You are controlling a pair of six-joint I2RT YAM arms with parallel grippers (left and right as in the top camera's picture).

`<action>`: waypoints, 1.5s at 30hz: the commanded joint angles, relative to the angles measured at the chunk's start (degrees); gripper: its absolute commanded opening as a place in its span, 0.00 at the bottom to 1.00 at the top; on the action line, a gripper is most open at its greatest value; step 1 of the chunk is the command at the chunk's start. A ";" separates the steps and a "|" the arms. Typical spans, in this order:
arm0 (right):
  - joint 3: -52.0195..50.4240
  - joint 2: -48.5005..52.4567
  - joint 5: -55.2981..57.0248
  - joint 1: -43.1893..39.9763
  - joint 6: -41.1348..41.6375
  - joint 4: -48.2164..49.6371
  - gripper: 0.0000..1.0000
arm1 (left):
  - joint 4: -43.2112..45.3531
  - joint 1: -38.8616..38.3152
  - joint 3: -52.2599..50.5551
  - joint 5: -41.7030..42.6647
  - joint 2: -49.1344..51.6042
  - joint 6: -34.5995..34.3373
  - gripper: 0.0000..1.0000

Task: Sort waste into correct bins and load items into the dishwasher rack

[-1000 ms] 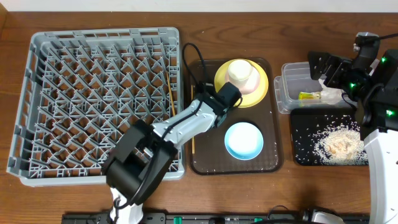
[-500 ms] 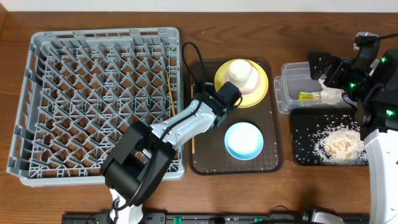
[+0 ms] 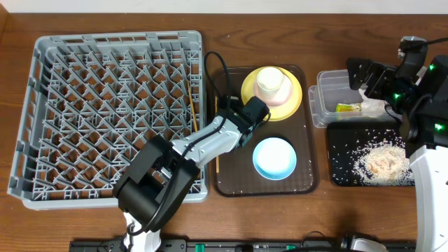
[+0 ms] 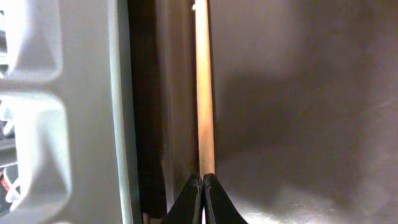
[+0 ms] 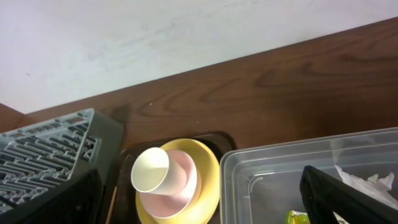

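Observation:
My left gripper [image 3: 225,117] is at the left edge of the brown tray [image 3: 234,178], beside the grey dishwasher rack [image 3: 28,126]. In the left wrist view its jaws [image 4: 204,179] are shut empty just above a thin wooden chopstick [image 4: 204,93], which also shows in the overhead view [image 3: 217,157]. Another chopstick [image 3: 192,112] lies in the rack. The yellow plate [image 3: 298,98] carries a cream cup [image 3: 269,82] in a pink bowl. A light-blue bowl [image 3: 274,157] sits nearer. My right gripper [image 3: 365,85] hangs open over the clear tub [image 3: 329,78], holding nothing.
The clear tub holds a green-and-yellow wrapper [image 3: 346,108] and a white napkin [image 3: 372,106]. The black tray [image 3: 339,140] in front of it holds scattered rice [image 3: 381,161]. A black cable [image 3: 213,59] runs by the brown tray's far-left corner.
The left wrist has shifted very slightly toward the near left at the tray edge. The right arm has not moved.

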 commanded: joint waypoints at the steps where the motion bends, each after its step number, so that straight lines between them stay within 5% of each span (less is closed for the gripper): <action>1: 0.04 0.02 -0.68 -0.35 -0.92 -0.09 0.99 | 0.24 0.24 -0.68 -1.18 -0.87 0.33 0.06; 28: 0.04 0.02 -0.68 -0.35 -0.92 -0.09 0.99 | 1.31 0.24 -2.78 -2.56 -0.87 0.50 0.06; 45: 0.04 0.02 -0.68 -0.35 -0.92 -0.09 0.99 | 1.88 0.22 -1.66 4.09 -1.60 0.13 0.07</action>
